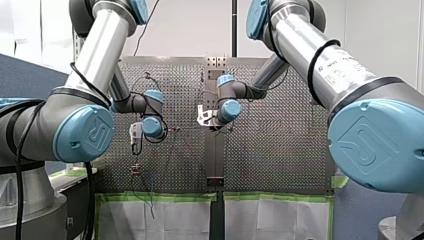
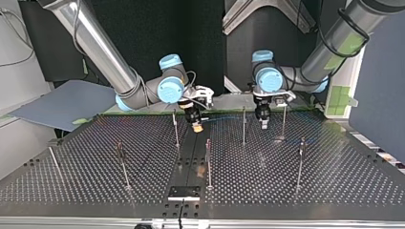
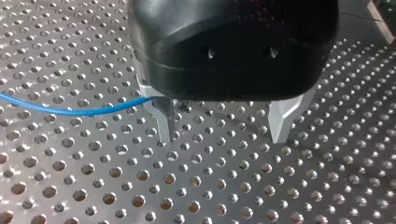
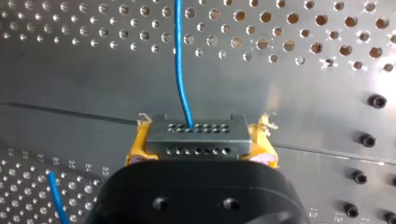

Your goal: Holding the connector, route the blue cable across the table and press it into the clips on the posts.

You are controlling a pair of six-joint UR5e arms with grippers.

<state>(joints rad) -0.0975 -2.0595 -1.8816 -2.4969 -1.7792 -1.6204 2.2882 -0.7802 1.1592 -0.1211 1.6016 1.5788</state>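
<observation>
In the right wrist view my right gripper is shut on a grey multi-hole connector, its yellow pads pressing both ends. The blue cable runs from the connector straight ahead over the table. My left gripper stands open just above the perforated plate, nothing between its metal fingers. The blue cable passes beside one finger, on its outer side. In the top view my right gripper hangs near the middle and my left gripper to its right between two posts.
Several thin upright posts stand across the perforated table, two of them close beside my left gripper. A dark metal strip runs under the connector. A grey board lies at the top view's far left.
</observation>
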